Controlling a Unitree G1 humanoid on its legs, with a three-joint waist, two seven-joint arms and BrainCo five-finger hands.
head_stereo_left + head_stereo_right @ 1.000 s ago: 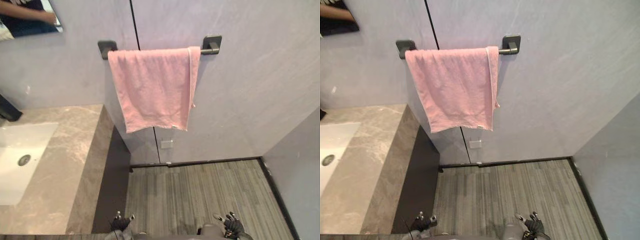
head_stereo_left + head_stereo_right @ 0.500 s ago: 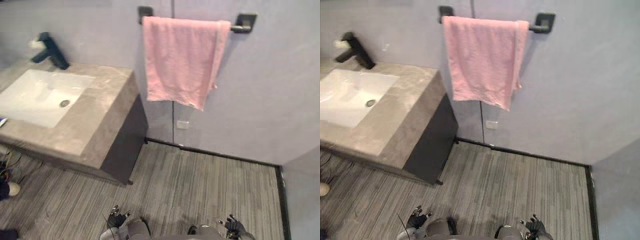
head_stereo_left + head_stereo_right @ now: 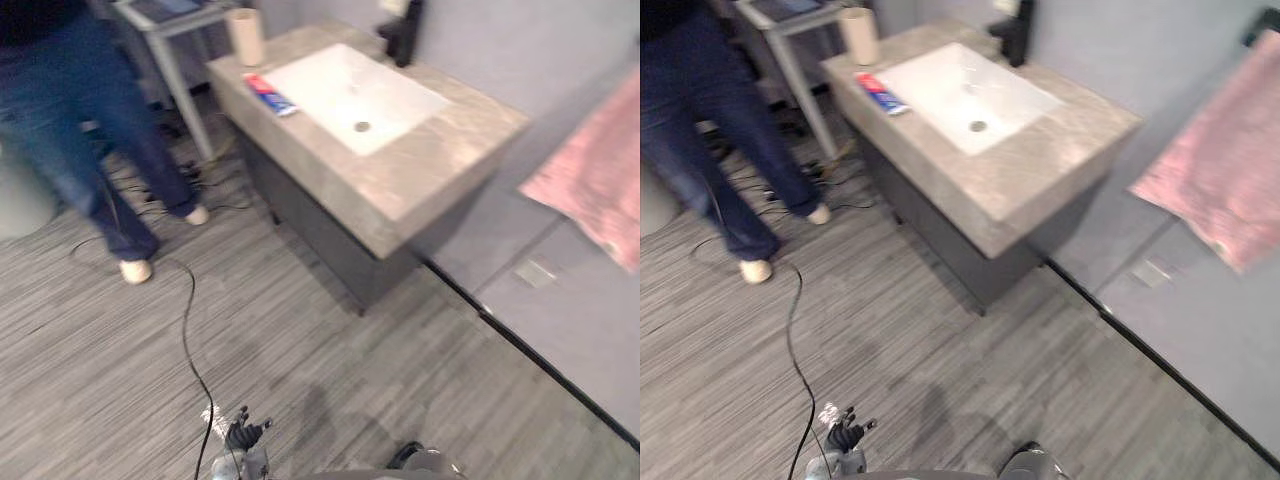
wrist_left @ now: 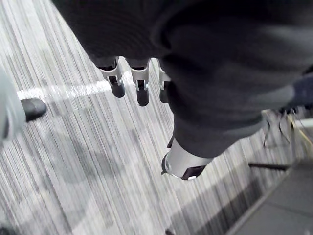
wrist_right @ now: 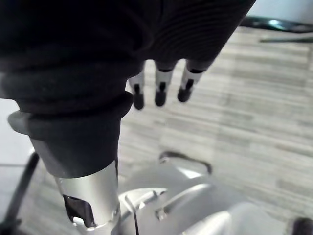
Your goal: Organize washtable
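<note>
Faces grey marble washtable with white basin (image 3: 440,150), well apart.
Holds nothing in left hand (image 4: 142,89) or right hand (image 5: 161,90), fingers slack; red-and-blue tube (image 3: 268,93), beige cup (image 3: 246,35) on counter.

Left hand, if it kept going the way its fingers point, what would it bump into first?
Most likely the striped floor. The left hand hangs open and empty, fingers pointing down at it, and nothing shows in between. How far away the floor is, I cannot tell.
</note>
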